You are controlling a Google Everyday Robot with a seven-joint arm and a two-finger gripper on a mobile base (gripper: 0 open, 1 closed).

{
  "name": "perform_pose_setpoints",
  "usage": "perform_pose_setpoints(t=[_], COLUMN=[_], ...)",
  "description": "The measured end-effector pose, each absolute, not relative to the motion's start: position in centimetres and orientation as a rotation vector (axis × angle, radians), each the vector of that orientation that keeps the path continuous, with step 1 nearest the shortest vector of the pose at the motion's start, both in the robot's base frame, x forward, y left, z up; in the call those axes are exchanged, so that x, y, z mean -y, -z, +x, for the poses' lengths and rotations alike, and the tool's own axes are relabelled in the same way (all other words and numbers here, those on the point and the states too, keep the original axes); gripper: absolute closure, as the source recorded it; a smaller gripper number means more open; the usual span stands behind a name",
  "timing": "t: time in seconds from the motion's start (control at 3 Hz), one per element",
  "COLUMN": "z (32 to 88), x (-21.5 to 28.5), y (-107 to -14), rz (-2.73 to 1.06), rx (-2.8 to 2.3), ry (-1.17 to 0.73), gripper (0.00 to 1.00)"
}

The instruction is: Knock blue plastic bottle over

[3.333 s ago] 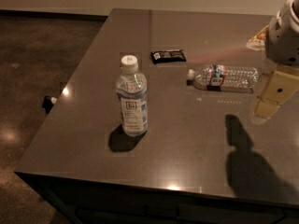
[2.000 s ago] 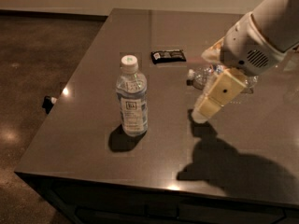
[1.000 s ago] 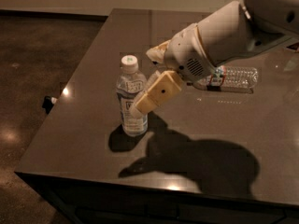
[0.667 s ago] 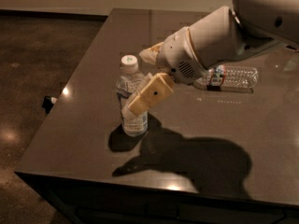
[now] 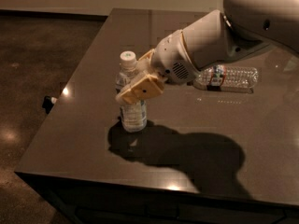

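Observation:
The blue plastic bottle [image 5: 132, 115] stands upright on the dark table [image 5: 79, 139], left of centre, with its white cap [image 5: 127, 57] showing. My gripper [image 5: 135, 87] reaches in from the upper right and lies across the front of the bottle's label, touching it or very close to it. Its tan end covers only the upper part of the label. The large white arm [image 5: 210, 45] behind it fills the upper right of the view.
A longer clear ribbed bottle [image 5: 231, 77] with a red-and-blue band lies on its side at the right, partly behind the arm. The table's left edge [image 5: 58, 101] and front edge [image 5: 140, 185] are near the standing bottle. The arm's shadow [image 5: 187, 155] covers the front middle.
My arm has swung from the right side of the table leftward to the standing bottle and now lies against its label. The bottle still stands. The lying bottle has not moved.

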State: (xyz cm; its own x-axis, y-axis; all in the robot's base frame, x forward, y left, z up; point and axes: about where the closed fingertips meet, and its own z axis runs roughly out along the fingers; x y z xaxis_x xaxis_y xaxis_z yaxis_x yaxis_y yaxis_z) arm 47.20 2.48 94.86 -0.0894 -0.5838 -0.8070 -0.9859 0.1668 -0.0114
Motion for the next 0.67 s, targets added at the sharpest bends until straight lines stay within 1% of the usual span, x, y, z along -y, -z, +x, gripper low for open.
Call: perform_pose_setpoints(t=[0.33, 0.67], z=[48.3, 50.0], x=[-1.5, 0.4], y=[-96.6, -97.8], rz=[-1.489, -1.490], rx=[-1.801, -1.889], ry=[-0.694, -0.585], gripper=[0.72, 0.95])
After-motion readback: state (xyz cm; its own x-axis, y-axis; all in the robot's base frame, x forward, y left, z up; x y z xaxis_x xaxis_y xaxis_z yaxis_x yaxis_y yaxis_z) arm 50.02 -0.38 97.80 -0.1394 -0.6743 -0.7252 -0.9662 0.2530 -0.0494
